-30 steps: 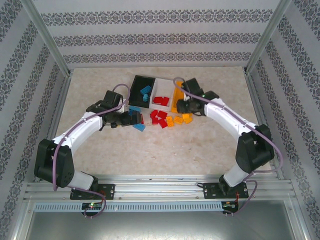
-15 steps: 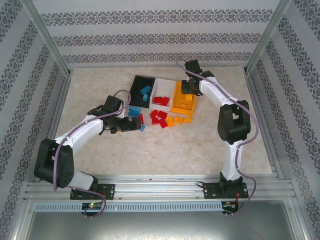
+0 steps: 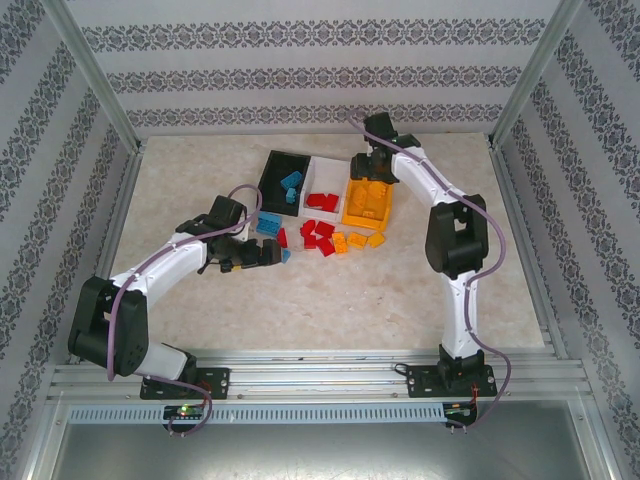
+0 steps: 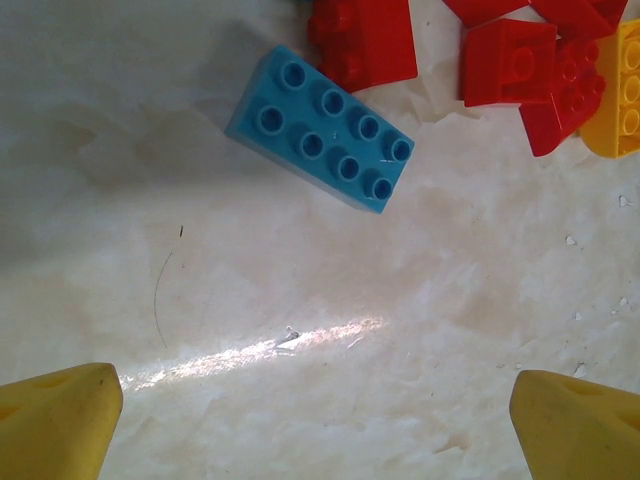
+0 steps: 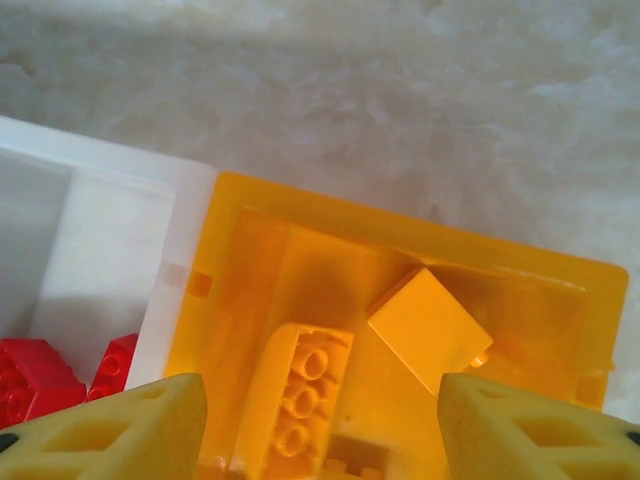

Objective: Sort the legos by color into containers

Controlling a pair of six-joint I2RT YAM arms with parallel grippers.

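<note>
Your left claw (image 4: pixel 318 412) is spread as wide as it goes and has nothing in it. Its two yellow fingertips (image 4: pixel 60 418) sit in the bottom corners of the left wrist view, with bare worktop (image 4: pixel 300 300) between them. A light blue brick (image 4: pixel 320 130) lies flat ahead of that claw, eight studs up, turned at a slant. Beyond it, farther from the claw, the loose red bricks (image 4: pixel 365 40) huddle together, and one loose orange brick (image 4: pixel 625 95) shows at the far right edge. From the overhead camera you see the left claw (image 3: pixel 265 252) low over the worktop, on the near-left side of the loose pile.

Your right claw (image 5: pixel 325 425) has its fingers well apart and grips nothing. It hangs above the orange bin (image 5: pixel 230 300). Below and just ahead of it, three orange pieces lie inside that bin. The blocky orange brick (image 5: pixel 430 328) is tilted on an edge, nearer the right finger. The long orange brick (image 5: pixel 300 395) shows three round tubes and lies nearer the left finger. To this claw's left stands the white bin (image 5: pixel 100 240), right against the orange one, with sorted red bricks (image 5: pixel 40 380) in its near end. In the overhead view the black bin (image 3: pixel 272 165), holding blue pieces, lies beyond the white bin as seen from the right claw (image 3: pixel 370 172).
</note>
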